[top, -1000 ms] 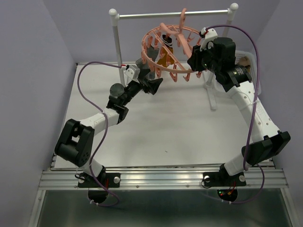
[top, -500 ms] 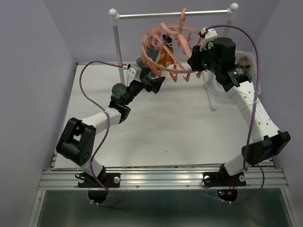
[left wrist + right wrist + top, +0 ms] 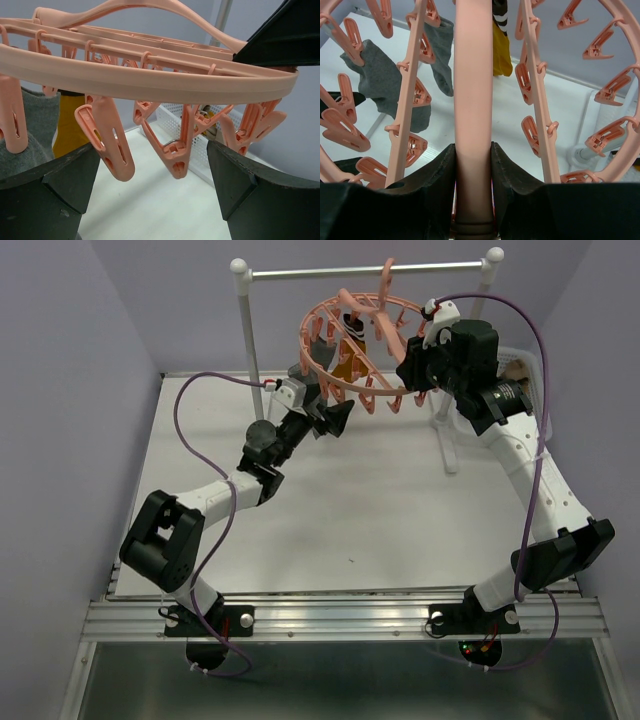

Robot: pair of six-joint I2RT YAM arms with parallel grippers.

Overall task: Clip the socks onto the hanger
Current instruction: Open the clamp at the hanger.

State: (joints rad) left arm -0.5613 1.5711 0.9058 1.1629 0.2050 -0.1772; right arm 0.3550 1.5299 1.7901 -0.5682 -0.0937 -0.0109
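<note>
Salmon-pink plastic fills the right gripper [image 3: 473, 165], whose jaws are closed on a thick part of the hanger [image 3: 473, 75]. The left gripper [image 3: 152, 150] has its jaws spread wide just under the ring, with dangling clips [image 3: 107, 145] between them. Grey socks [image 3: 385, 80] and a mustard sock [image 3: 502, 50] hang clipped. The hanger hangs from the rail stand [image 3: 365, 272] above the table [image 3: 380, 510].

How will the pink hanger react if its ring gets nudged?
Likely to swing or tilt: the hanger hangs from the rail by one hook. The right gripper, shut on a spoke, probably damps that. Its clips dangle loosely and should wobble.
</note>
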